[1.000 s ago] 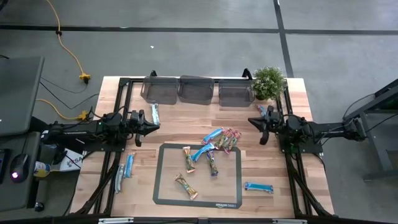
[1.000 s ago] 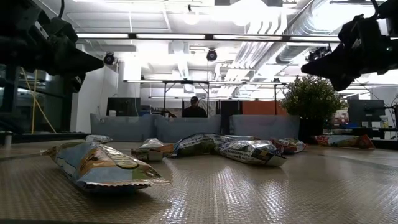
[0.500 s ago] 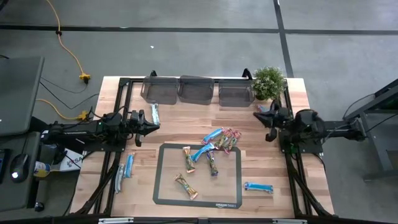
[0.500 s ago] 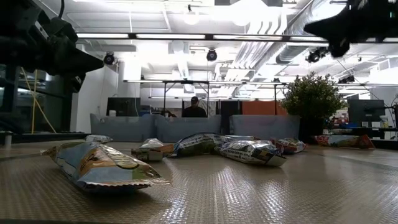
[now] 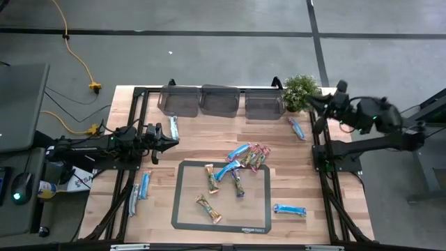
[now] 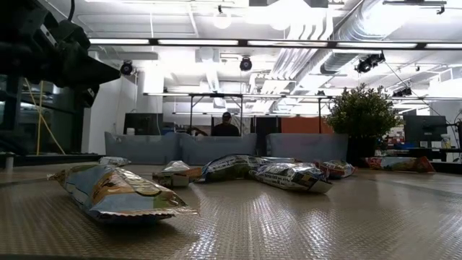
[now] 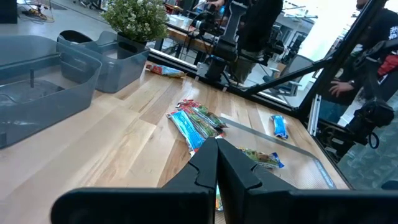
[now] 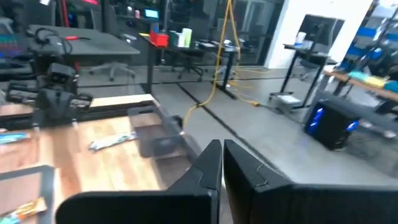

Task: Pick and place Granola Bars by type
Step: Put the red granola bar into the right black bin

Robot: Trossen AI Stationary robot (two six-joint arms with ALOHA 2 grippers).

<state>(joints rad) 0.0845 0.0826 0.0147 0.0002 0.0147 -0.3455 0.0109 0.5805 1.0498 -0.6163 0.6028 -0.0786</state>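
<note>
Several granola bars lie flat on and around a dark mat (image 5: 182,209): tan ones (image 5: 209,178), bright blue ones (image 5: 226,169) and a red-pink one (image 5: 258,155). One blue bar (image 5: 289,209) lies right of the mat and another (image 5: 297,128) lies near the right arm's base. Pale blue-white bars lie at the left (image 5: 144,185) and far left (image 5: 174,127). My left gripper (image 5: 174,141) is shut, level and empty at the table's left side. My right gripper (image 5: 310,100) is shut and empty, raised high by the plant (image 5: 301,90) and out of the low view.
Three clear grey bins (image 5: 179,100) (image 5: 220,98) (image 5: 263,102) stand along the far edge, with the potted plant at their right end. Black frame rails run along both table sides. People show in the room beyond the table.
My right gripper has risen steeply from beside the table's right side, leaving the top of the low view. It has rolled somewhat and stayed shut. The blue bar that lay beneath it now shows in full. Nothing on the table has moved.
</note>
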